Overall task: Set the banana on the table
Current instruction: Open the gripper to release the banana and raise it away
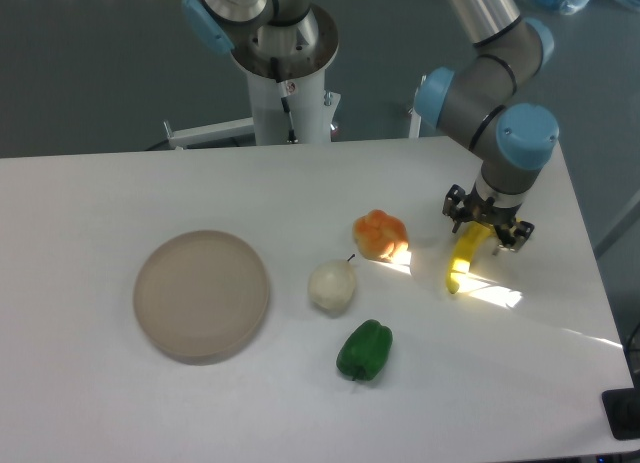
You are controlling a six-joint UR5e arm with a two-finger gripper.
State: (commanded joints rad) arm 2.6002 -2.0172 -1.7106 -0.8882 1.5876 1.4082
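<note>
The bright yellow banana [464,259] lies on the white table [130,183] at the right, its lower tip pointing toward the front edge. My gripper [487,223] hangs directly over the banana's upper end. Its dark fingers [453,203] are spread open on either side of that end. The arm hides the banana's top end.
An orange-yellow lumpy pepper [381,234] sits just left of the banana. A pale round fruit [332,285] and a green pepper [364,350] lie further left and forward. A round beige plate [202,294] rests at the left. The table's right edge is close to the gripper.
</note>
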